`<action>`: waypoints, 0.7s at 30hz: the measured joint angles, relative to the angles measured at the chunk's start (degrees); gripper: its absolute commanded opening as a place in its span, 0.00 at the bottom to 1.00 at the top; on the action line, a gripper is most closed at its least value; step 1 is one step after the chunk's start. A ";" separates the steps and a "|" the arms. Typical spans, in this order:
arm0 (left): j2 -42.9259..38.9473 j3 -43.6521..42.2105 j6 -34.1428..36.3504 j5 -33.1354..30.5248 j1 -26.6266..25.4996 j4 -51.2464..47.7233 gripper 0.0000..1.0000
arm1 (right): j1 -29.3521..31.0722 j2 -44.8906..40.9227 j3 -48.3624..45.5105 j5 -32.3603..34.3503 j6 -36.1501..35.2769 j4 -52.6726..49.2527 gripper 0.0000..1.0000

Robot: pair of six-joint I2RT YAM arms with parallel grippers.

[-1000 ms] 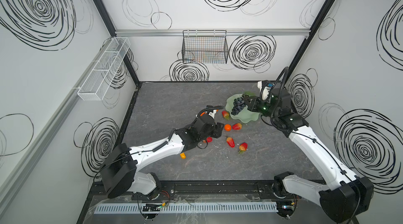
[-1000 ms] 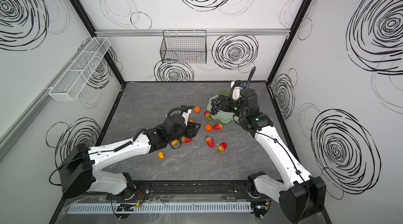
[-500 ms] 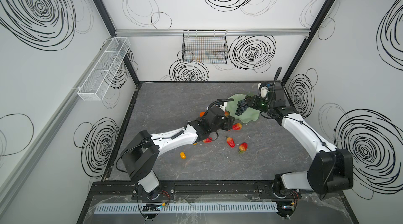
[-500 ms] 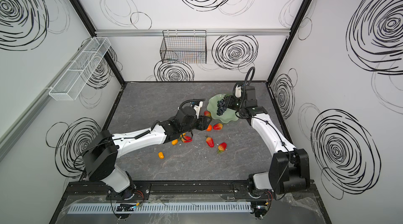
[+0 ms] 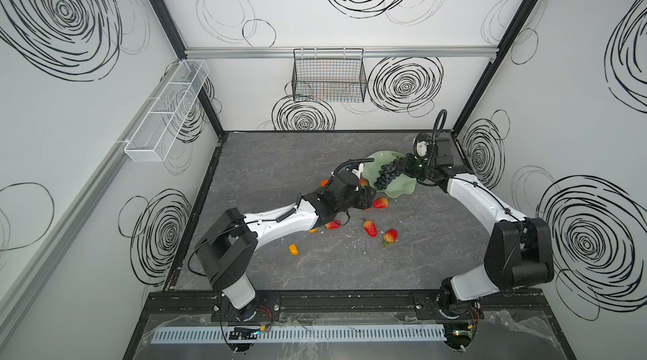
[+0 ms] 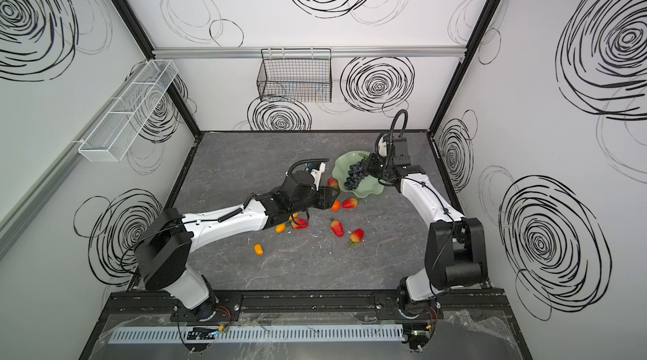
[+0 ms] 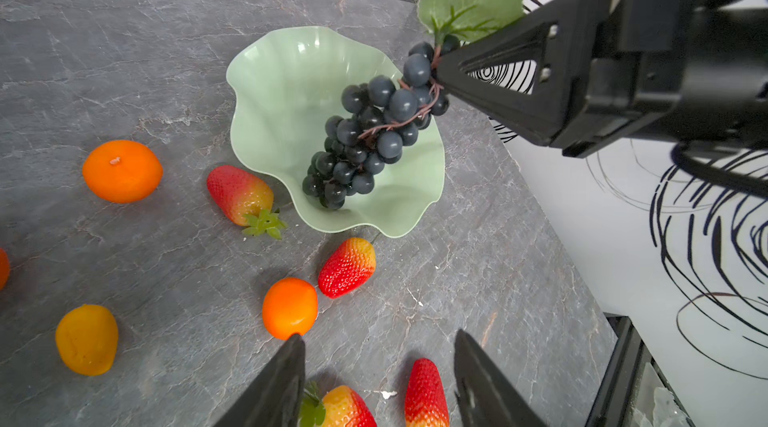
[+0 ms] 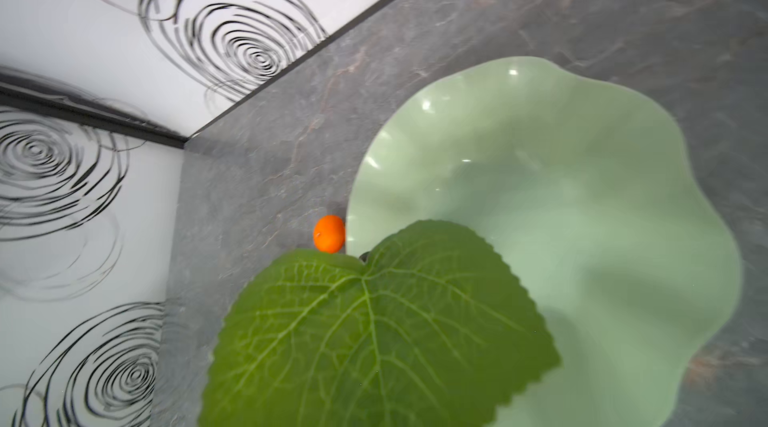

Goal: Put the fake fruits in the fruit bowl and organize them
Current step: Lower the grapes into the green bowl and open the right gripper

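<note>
Fruit bowl (image 5: pixel 402 191), pale mint and glossy with a wavy rim, sits far right on the tabletop (image 5: pixel 280 165) in both top views. Only the dark grape bunch (image 5: pixel 386 174) reaches into it, its stem end held up by my right claw (image 5: pixel 402 165), which is pinched tight on the stem. Left of the bowl and nearer, I count five red strawberries (image 6: pixel 336 228) and two kumquats (image 6: pixel 258 249) lying loose. My left arm (image 6: pixel 224 223) partly hides other orange pieces.

My left wrist view shows my left claw (image 7: pixel 378 335) half spread and holding nothing, with a tangerine (image 7: pixel 289 307) just beside one fingertip. Four strawberries, two tangerines and one kumquat show there.

My right wrist view has the bunch's green leaf (image 8: pixel 374 321) over the bowl, and one tangerine beside its rim.
</note>
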 measured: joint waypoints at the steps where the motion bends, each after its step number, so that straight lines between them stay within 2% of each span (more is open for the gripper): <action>1: 0.00 -0.24 -0.02 0.00 0.00 0.02 0.61 | -0.48 0.39 -0.20 0.61 0.22 -0.33 0.00; 6: -0.02 -1.77 -0.04 0.00 0.24 -0.17 0.61 | -2.71 1.46 -1.42 3.39 0.66 -2.49 0.00; 16: 0.00 -1.90 -0.48 0.00 0.52 0.09 0.62 | -4.74 4.87 -1.42 4.83 0.26 -3.15 0.00; 20: -0.07 -2.23 -0.76 0.00 0.52 0.39 0.70 | -5.40 5.60 -1.40 5.33 0.17 -3.80 0.00; 21: -0.11 -2.29 -0.83 0.00 0.52 0.35 0.73 | -5.57 5.57 -1.40 5.44 0.17 -3.93 0.03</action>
